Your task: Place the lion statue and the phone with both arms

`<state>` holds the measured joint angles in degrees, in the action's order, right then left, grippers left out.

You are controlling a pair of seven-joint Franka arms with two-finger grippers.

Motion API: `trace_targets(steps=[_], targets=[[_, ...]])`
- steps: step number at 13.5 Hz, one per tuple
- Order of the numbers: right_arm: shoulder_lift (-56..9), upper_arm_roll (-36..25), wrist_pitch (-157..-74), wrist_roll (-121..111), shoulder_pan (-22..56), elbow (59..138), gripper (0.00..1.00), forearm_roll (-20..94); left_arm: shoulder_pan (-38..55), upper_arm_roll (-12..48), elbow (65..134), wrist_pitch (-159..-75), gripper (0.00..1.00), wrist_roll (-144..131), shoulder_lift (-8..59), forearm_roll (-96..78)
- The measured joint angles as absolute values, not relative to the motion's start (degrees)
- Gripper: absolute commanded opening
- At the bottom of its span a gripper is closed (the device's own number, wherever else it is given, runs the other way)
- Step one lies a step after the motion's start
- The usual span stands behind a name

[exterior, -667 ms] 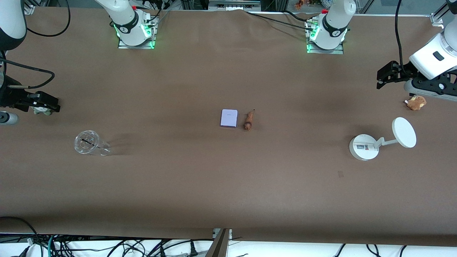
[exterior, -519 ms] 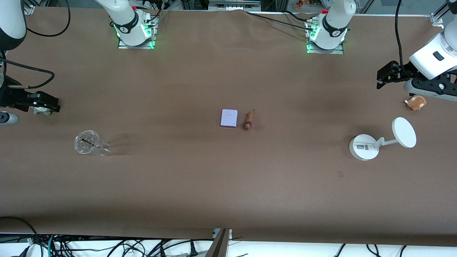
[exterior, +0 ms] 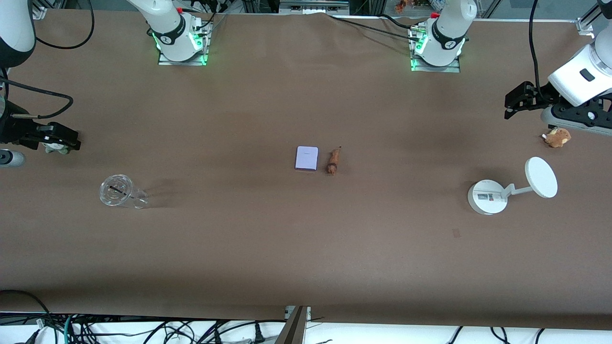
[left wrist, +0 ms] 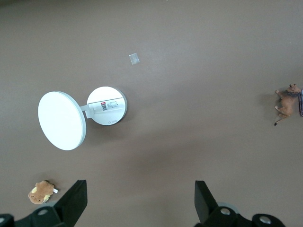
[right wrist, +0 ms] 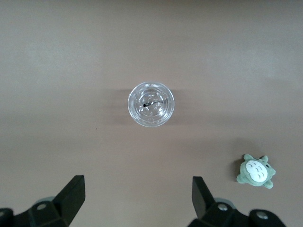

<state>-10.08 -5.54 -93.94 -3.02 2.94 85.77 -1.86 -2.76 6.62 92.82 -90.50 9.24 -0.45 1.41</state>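
The phone [exterior: 306, 158] and lion [exterior: 333, 161] lie side by side at mid-table, well apart from the 2 open, empty grippers, left gripper [exterior: 515, 101] and right gripper [exterior: 60, 136], the lion toward the left arm's end.

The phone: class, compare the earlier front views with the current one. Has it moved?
No. The phone lies beside the lion statue, with the same gap between them, mid-table, in every front view.

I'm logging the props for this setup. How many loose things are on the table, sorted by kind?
Plush toys: 2, a tan-brown one and a green one
Phone: 1
Lion statue: 1
Clear plastic cup: 1
White stand with disc: 1
Total: 6
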Motion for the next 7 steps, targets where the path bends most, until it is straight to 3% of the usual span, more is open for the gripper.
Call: trace_targets(steps=[7], targets=[[-11.7, -5.3, -96.2, -3.0, 3.2, 85.8, 1.00, -1.9, -1.7, 7.5, 93.2, -88.0, 1.00, 9.2, 4.2, 0.2]])
